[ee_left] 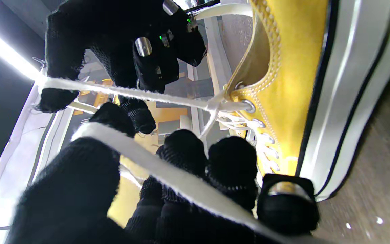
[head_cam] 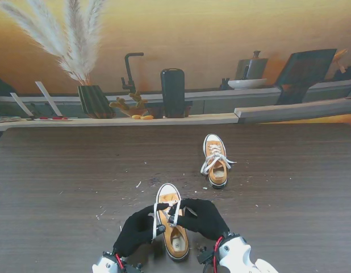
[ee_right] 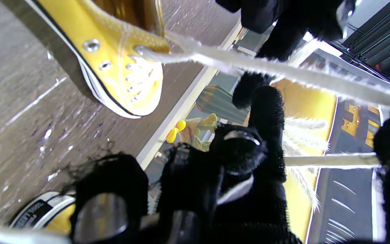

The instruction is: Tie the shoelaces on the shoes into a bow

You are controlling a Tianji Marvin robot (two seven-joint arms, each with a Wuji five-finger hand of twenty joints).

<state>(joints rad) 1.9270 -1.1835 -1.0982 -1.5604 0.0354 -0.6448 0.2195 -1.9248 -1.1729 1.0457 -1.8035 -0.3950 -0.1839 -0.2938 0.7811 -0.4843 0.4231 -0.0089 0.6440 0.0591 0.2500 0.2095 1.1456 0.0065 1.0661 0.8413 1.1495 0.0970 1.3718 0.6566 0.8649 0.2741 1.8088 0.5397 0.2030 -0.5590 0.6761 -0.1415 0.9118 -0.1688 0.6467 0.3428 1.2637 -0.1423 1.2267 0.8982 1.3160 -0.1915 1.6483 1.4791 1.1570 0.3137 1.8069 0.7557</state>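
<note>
Near shoe [head_cam: 172,224] on worktop [head_cam: 62,182], close to me, between both hands. Left hand [head_cam: 138,227] fingers pinch one lace [ee_left: 168,176]; right hand [head_cam: 203,218] fingers pinch other lace [ee_right: 283,73], both taut above tongue. Judgement: keep tension even, cross strands low near eyelets, avoid lifting shoe. Far shoe [head_cam: 216,161] right, farther off, bow tied.

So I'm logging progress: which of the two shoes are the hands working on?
The near shoe, between both hands; each holds one of its laces. The far shoe lies untouched.
</note>
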